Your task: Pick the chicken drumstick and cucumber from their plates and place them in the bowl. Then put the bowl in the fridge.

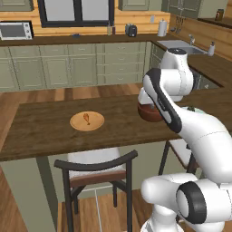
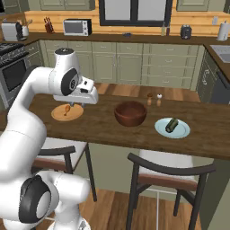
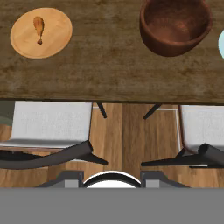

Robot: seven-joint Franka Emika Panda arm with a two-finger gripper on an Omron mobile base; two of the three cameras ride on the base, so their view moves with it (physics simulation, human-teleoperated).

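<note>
The chicken drumstick [image 1: 86, 118] [image 2: 67, 109] [image 3: 39, 27] lies on a round tan wooden plate [image 1: 97, 122] [image 2: 58, 114] [image 3: 52, 39] on the dark wooden counter. To its right stands the reddish-brown bowl [image 2: 130, 113] [image 3: 175, 26], partly hidden by my arm in the left base view. The cucumber [image 2: 171, 125] rests on a pale plate [image 2: 179, 131] right of the bowl. My gripper [image 2: 75, 104] [image 3: 111, 178] hangs above the counter's near edge between plate and bowl, fingers apart with nothing between them. The fridge is out of view.
Two dark-framed chairs [image 1: 97, 170] [image 2: 170, 173] with pale seats stand against the counter's near side. Salt and pepper shakers [image 2: 153, 99] sit behind the bowl. Olive cabinets [image 1: 81, 68], a microwave [image 2: 76, 27] and a sink [image 1: 179, 45] line the far walls.
</note>
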